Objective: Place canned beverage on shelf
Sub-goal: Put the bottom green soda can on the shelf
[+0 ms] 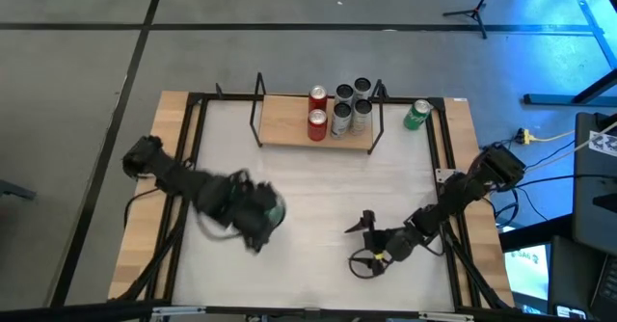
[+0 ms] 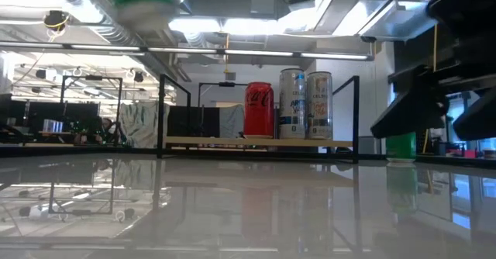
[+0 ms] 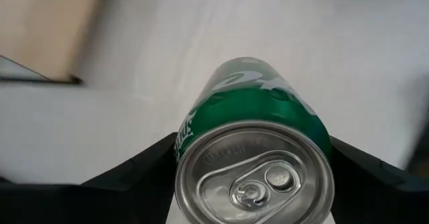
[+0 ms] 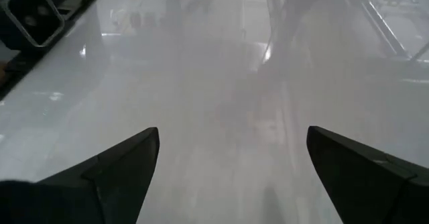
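Green can [image 3: 255, 143] upright in left end effector [image 1: 262, 212]

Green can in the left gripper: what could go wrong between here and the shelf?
1. The left gripper holds the green can raised above the table; a slip would drop it.
2. The shelf already carries two red cans and silver cans clustered toward one end; setting down too near could topple them.
3. The black frame posts could catch the can on approach.
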Tool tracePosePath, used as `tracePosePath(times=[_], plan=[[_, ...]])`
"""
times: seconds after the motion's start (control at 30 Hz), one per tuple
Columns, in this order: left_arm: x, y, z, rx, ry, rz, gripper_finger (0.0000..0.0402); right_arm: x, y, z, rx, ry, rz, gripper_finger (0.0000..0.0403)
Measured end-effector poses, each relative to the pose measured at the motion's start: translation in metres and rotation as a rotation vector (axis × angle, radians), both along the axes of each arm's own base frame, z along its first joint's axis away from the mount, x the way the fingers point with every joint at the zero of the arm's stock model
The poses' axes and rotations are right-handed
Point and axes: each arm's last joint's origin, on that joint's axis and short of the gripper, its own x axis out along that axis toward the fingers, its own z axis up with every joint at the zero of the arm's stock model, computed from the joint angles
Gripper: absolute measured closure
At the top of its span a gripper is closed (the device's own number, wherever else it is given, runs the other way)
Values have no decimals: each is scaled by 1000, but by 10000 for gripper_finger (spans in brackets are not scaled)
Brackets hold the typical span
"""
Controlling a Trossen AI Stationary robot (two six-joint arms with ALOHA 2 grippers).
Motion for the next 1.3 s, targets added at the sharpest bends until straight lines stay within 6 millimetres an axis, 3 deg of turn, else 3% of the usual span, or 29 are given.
tracePosePath(times=[0.23, 0.53, 1.0, 1.3], plan=[[26, 78, 15, 88, 30, -87, 118, -3, 3, 0, -30, -25, -42, 26], [35, 174, 18, 112, 75, -76, 117, 1, -11, -5, -127, 0, -153, 26], [25, 267, 12, 126, 101, -56, 117, 12, -44, -13, -235, 106, -251, 26], [32, 326, -18, 66, 120, -66, 117, 21, -72, -17, -262, 169, -344, 26]])
